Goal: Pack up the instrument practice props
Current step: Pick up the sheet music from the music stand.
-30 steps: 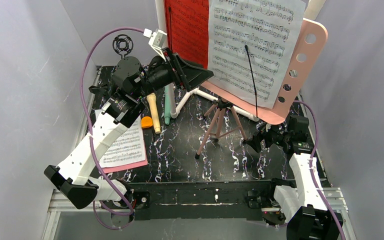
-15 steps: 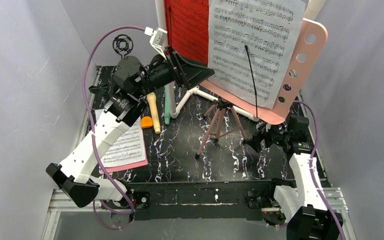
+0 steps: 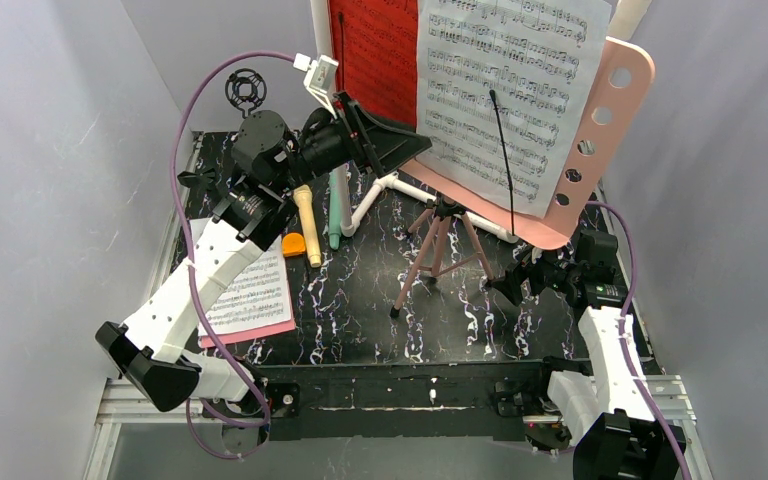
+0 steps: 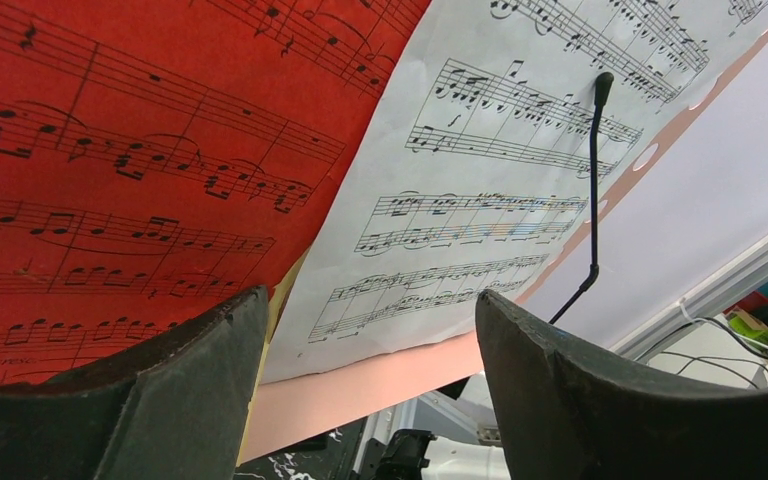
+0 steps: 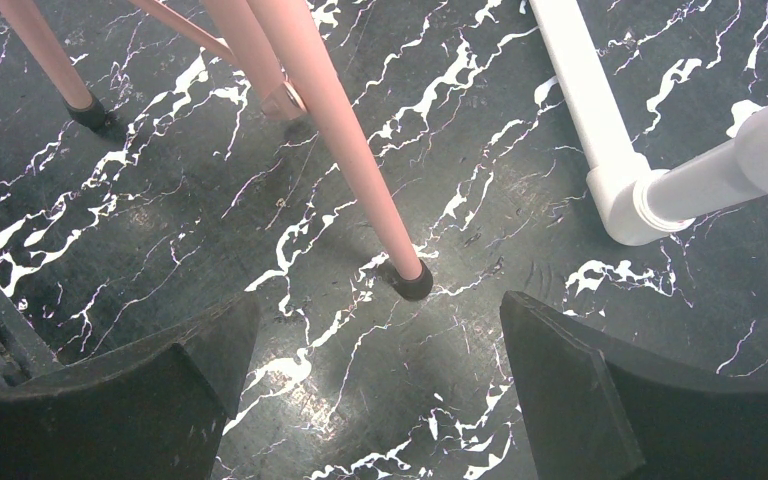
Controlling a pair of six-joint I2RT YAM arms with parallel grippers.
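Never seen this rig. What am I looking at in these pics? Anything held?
Two robot arms bolted at a table's near edge. One picture looks down from above and behind them; the other two come from a camera on each wrist. On the marbled table: a pink music stand carrying a white music sheet, a red sheet to its left, a white pipe frame, yellow microphone, mint-green microphone, another sheet lying flat. The left fingers are raised, open, near the sheets' lower edges; the right fingers are open above a tripod foot. Nothing is held.
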